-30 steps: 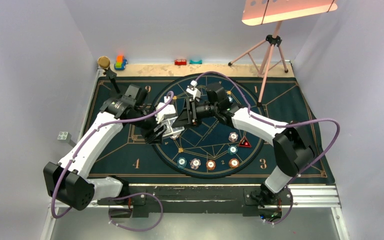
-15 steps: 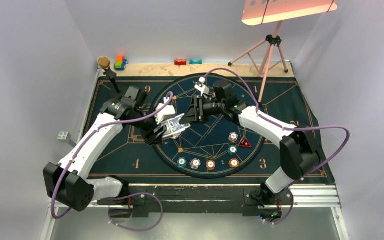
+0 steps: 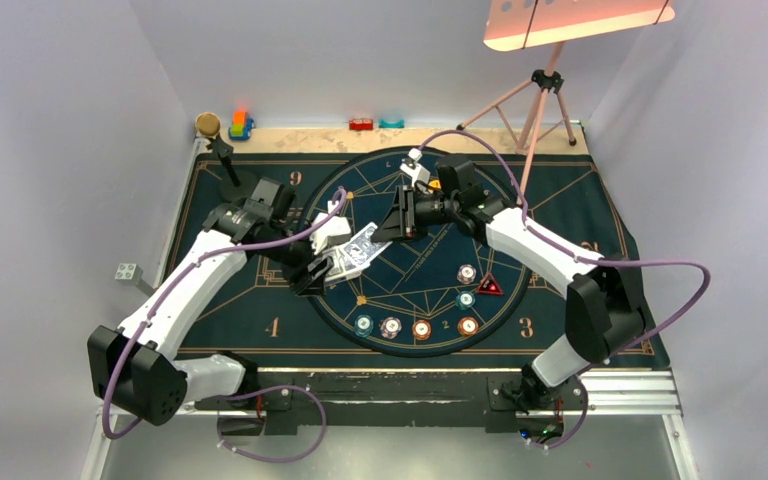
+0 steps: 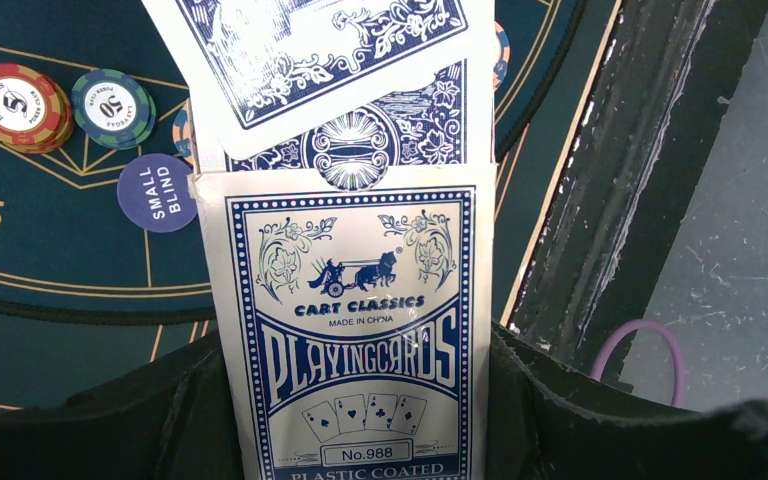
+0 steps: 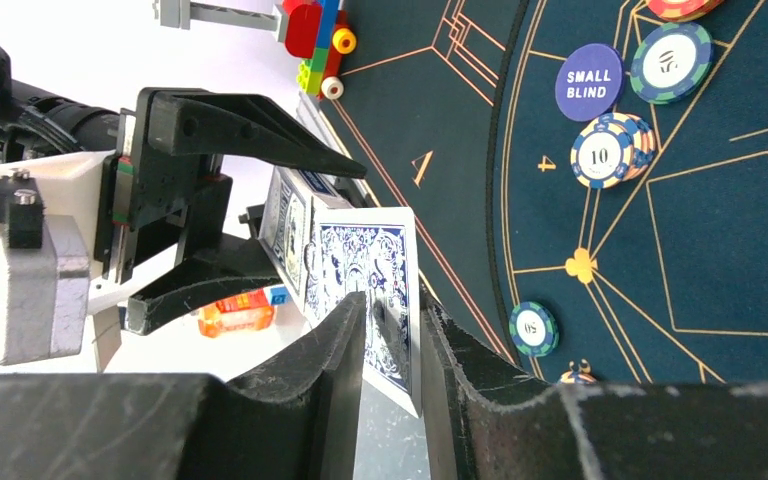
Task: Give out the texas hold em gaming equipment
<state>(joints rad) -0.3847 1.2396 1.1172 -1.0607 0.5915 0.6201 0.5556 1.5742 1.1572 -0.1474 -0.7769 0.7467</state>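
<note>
Take the card box (image 4: 355, 330) as your reference point.

1. Left gripper (image 3: 322, 268): it is clamped on the closed end of the card box, with one finger on each long edge. The box is held above the mat (image 3: 250, 310). Its flap end is open and the deck (image 4: 390, 120) shows in the mouth.
2. Right gripper (image 5: 392, 320): it sits at the open end of the card box. Its jaws are narrowed onto a single playing card (image 5: 360, 270), patterned back outward.
3. The playing card lies across the mouth of the card box, skewed to it. You cannot tell whether its edge is inside.
4. A SMALL BLIND disc (image 4: 157, 192) lies on the mat beside the box mouth.
5. A row of four poker chips (image 3: 421, 328) lies near the arm bases, right of the card box. The red triangle token (image 3: 489, 286) lies further right.
</note>
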